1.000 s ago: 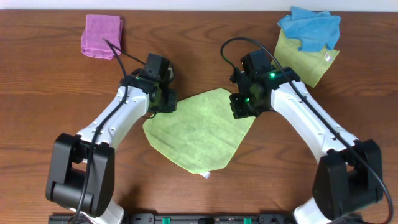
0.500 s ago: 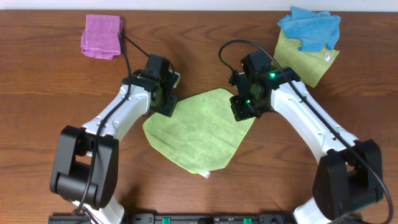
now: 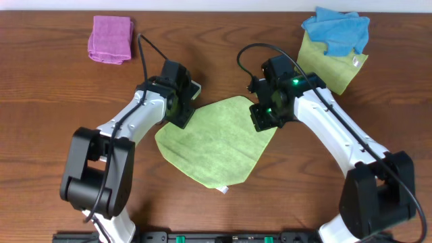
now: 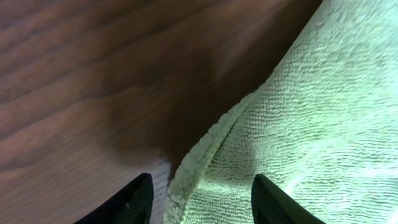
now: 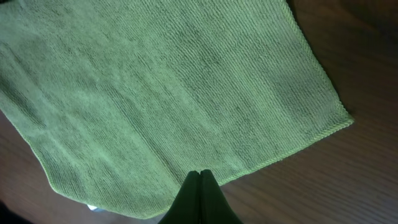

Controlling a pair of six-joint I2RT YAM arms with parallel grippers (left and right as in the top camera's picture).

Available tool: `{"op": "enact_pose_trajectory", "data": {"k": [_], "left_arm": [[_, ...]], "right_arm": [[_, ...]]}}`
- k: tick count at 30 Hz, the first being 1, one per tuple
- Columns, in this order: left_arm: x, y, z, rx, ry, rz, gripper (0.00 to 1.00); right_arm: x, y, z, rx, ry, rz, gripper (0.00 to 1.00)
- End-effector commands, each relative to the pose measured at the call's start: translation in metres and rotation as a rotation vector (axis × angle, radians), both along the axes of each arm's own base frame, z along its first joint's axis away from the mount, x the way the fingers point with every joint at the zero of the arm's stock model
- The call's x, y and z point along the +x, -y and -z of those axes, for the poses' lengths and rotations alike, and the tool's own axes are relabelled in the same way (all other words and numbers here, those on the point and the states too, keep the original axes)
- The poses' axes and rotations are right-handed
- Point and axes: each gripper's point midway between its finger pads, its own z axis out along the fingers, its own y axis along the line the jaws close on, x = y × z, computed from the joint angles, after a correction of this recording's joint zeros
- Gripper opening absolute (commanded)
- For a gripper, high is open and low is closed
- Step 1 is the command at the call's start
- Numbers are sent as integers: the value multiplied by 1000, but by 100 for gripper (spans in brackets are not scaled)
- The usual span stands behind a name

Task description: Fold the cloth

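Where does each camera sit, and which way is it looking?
Overhead: above the table, looking straight down at the green cloth; the left arm and right arm both show.
Left wrist: on the left arm, looking down past the open left pincer at the cloth's edge.
Right wrist: on the right arm, looking down past the shut right pincer at the cloth.
Shared: all three show the green cloth on the table.

"What moved?"
"The left gripper [image 3: 181, 111] slid slightly right in the overhead frame, nearer the cloth's [image 3: 216, 145] upper-left edge."
"And the arm?"
"Its lower bulk [image 3: 98, 172] shifted right. The black cable [image 3: 143, 50] now loops clear of the pink cloth [image 3: 110, 39]."
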Motion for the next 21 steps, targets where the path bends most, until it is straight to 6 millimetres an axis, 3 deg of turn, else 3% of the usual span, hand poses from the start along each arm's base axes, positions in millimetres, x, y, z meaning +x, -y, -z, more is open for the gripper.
{"op": "enact_pose_trajectory", "data": {"k": [1,11,21], "left_arm": [[1,-6,7,35,0,20,50],[10,-28,7,65,16,-35,47],[-2,0,4,-108,-50,3,43]], "right_arm": [[-1,-4,-5,11,15,-27,1],[-1,-5,-5,18,14,-28,1],[0,-6,-6,21,20,-27,1]]}}
